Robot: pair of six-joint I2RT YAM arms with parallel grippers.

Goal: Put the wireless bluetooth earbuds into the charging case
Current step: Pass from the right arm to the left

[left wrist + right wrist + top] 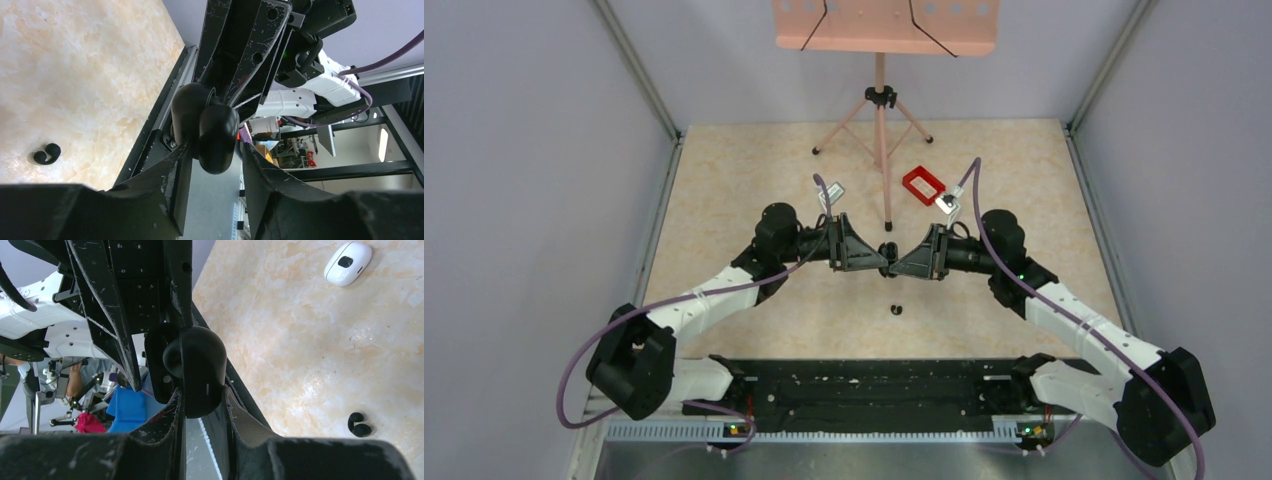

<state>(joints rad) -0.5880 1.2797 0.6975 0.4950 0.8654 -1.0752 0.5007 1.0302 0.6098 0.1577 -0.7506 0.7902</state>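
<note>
right gripper (202, 402): jaws drawn narrow, both fingers (162, 427) pressed against the sides of the charging case (200, 370). The case is pinched and held clear of the table (724, 180).
left gripper (216, 159): comes in from the opposite side, nose to nose with the right one. Its fingers (165, 185) bracket the same case closely. One finger touches the shell, and the other shows what looks like a sliver of gap in the left wrist view. It does not have a firm hold.
charging case: glossy black, up in the air between the two grippers, over the middle of the table. Two rounded lobes show, one offset from the other. Whether the lid is open is unclear.
earbud (897, 309): a single small black curled bud lying loose on the table, on the base side of the grippers and apart from the case. Nothing is touching it.
white object (348, 263): rounded, with a dark recess on top. It lies on the table well away from the earbud.
red frame (923, 185): flat on the table beyond the right gripper, near a leg of the stand.
music stand (881, 25): pink, on a tripod at the far edge of the table.
</note>
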